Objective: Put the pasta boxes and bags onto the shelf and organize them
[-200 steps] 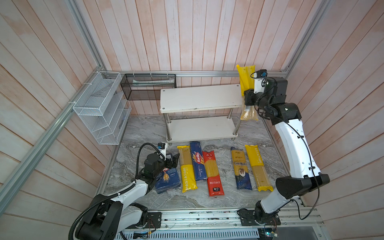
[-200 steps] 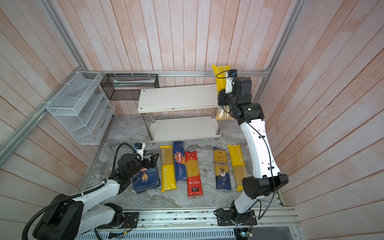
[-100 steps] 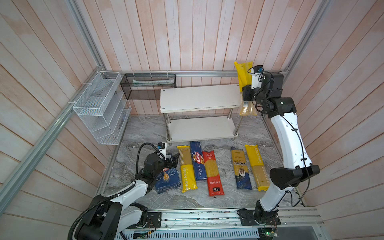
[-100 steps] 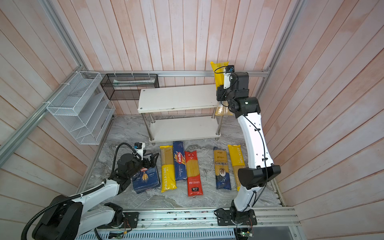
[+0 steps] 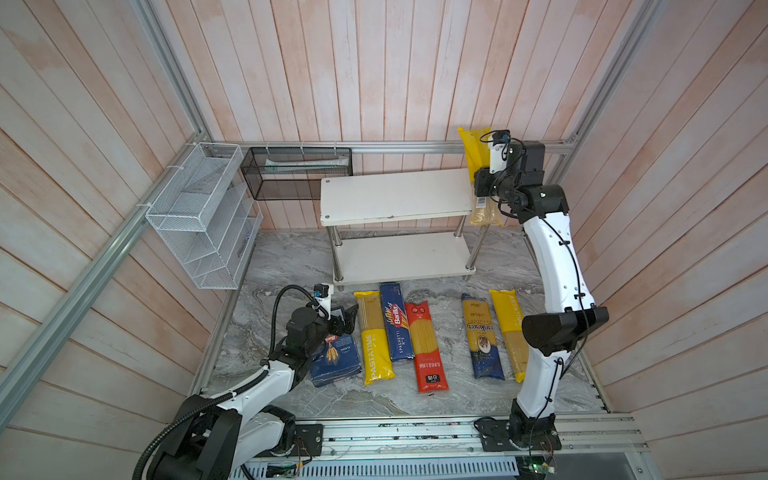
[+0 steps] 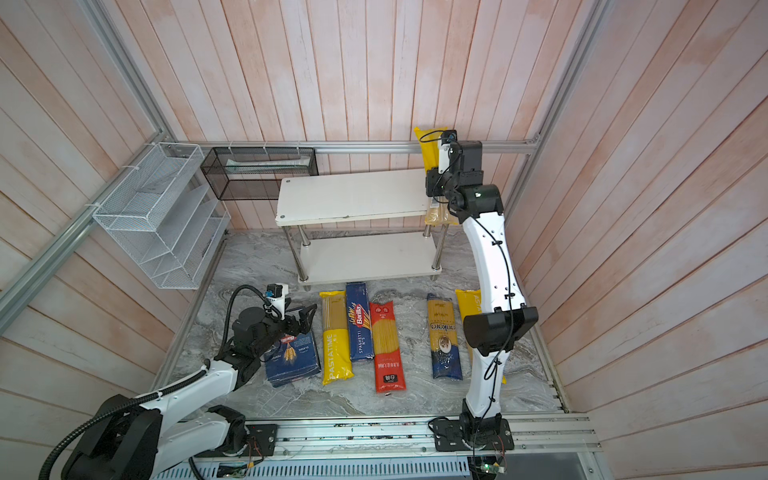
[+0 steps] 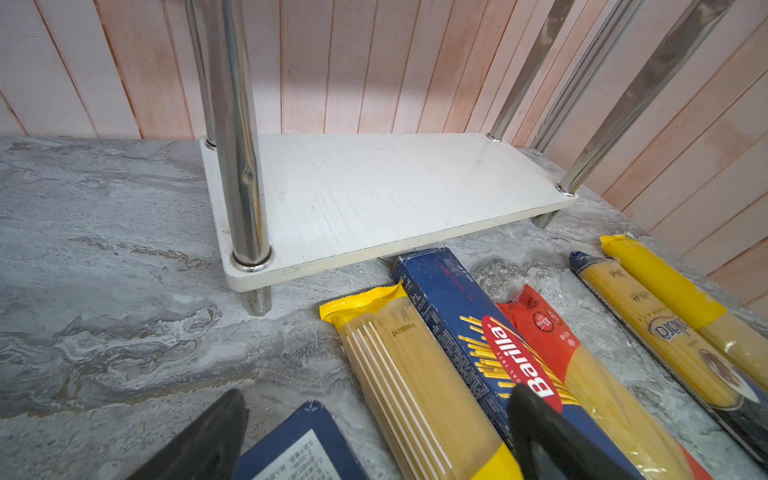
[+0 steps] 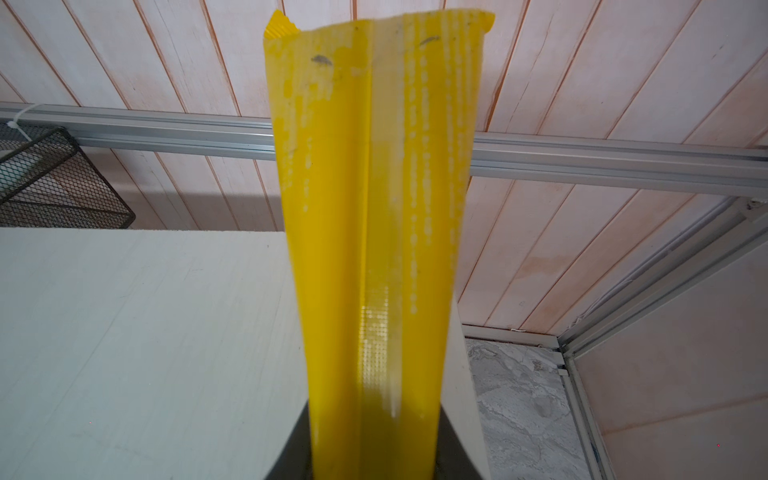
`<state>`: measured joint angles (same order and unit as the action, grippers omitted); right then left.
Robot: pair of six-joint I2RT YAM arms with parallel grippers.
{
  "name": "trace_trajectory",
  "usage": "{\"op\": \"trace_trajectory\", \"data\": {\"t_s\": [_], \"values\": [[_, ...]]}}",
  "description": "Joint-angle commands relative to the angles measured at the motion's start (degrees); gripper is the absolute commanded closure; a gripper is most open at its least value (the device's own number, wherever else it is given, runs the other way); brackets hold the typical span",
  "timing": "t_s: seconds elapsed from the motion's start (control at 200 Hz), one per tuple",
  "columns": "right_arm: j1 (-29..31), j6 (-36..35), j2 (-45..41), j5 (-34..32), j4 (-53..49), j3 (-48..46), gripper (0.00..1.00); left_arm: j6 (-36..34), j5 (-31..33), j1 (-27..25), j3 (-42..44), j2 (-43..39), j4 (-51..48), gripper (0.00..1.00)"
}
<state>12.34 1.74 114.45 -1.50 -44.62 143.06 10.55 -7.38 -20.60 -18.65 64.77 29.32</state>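
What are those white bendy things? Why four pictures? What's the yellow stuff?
Those are two robot arms, left arm and right arm, each ending in a gripper, a two-fingered hand. Two pictures look down from above; two come from cameras on the wrists. On the marble floor lie pasta packs: a wide blue box, a yellow PASTATIME bag, a narrow blue box, a red bag, a gold-and-blue bag and a second yellow bag. The right gripper holds a third yellow bag upright at the end of the white shelf. The left gripper is open above the wide blue box.
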Motion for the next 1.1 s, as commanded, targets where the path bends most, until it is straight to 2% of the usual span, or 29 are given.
{"op": "trace_trajectory", "data": {"t_s": [0.0,0.055,0.12,0.335,0.39,0.6,0.685,0.815,1.095], "values": [[-0.5,0.6,1.3,0.3,7.9,3.3,0.91,-0.5,0.5,-0.2,-0.2,0.0,0.4,0.0],[-0.5,0.8,1.8,0.4,8.0,3.3,0.89,-0.5,0.6,-0.2,-0.2,0.0,0.5,0.0],[-0.5,1.0,2.6,0.2,8.1,3.3,0.82,-0.5,0.7,-0.2,-0.2,-0.1,0.5,0.0],[-0.6,1.5,4.0,-0.7,8.3,3.3,0.77,-0.5,0.8,-0.2,0.0,-0.4,0.5,0.0],[-0.6,1.7,4.1,-0.8,8.3,3.2,0.72,-0.5,0.8,-0.2,0.0,-0.3,0.5,0.0],[-0.5,2.0,3.8,-0.9,8.3,3.2,0.71,-0.4,1.0,-0.2,0.1,-0.6,0.5,0.0],[-0.6,1.8,3.2,-1.4,8.4,2.9,0.65,-0.5,1.1,-0.1,0.2,-0.8,0.4,0.0],[-0.5,1.4,2.4,-2.0,8.3,2.3,0.64,-0.4,1.1,-0.2,0.3,-0.9,0.5,0.0],[-0.6,1.0,0.1,-2.8,7.9,1.4,0.53,-0.4,1.3,-0.2,0.3,-1.0,0.3,0.0]]}}
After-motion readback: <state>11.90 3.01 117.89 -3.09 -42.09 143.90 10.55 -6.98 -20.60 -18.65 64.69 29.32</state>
